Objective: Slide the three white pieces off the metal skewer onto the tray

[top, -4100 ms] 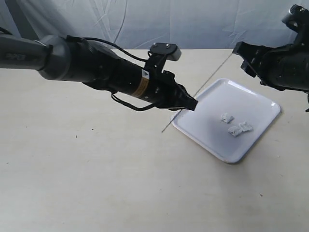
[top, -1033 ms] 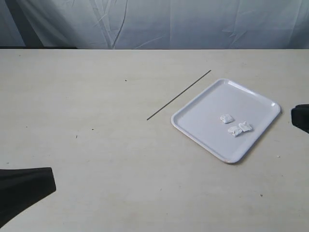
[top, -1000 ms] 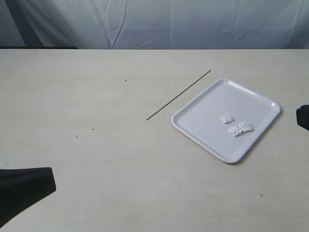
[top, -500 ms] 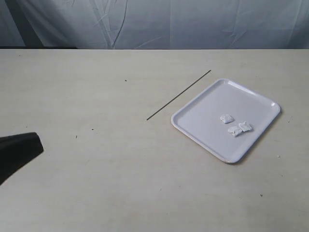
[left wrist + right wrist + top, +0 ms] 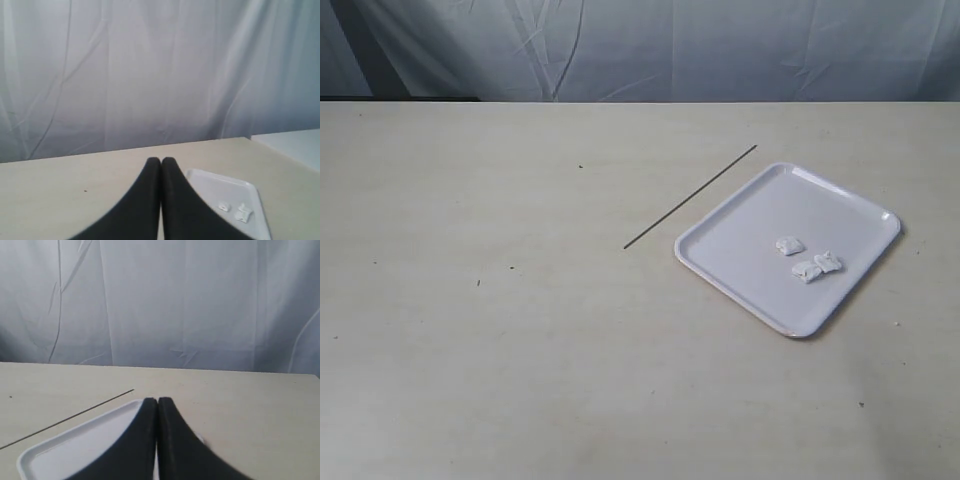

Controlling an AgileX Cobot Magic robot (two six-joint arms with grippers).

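your left gripper point(image 5: 161, 160) shows in its own wrist view with its two black fingers point(image 5: 142, 205) pressed flat together, nothing between them. beyond its tips you can see the tray and pieces lying on it. on the bench point(image 5: 470, 300), a little right of the middle and nearer the far edge than the near one, the metal skewer point(image 5: 690, 197) lies flat and slanted. its near end is toward the bench's centre and its far end points toward the far right corner. it runs alongside the tray's left edge, just beside it but apart from it. the tray point(image 5: 730, 235) sits flat on the right half of the bench, turned so that one corner points at the near edge. the three white pieces point(image 5: 807, 270) all lie on the tray, apart from the skewer. one is about at the tray's centre. the other two are just beside it toward the tray's right edge, so close together that you cannot tell whether they touch. your right gripper point(image 5: 157, 400) is likewise closed tight on nothing, its fingers meeting along their length, with the tray and the skewer in view beyond its tips. a pale curtain point(image 5: 720, 50) hangs behind the bench's far edge.
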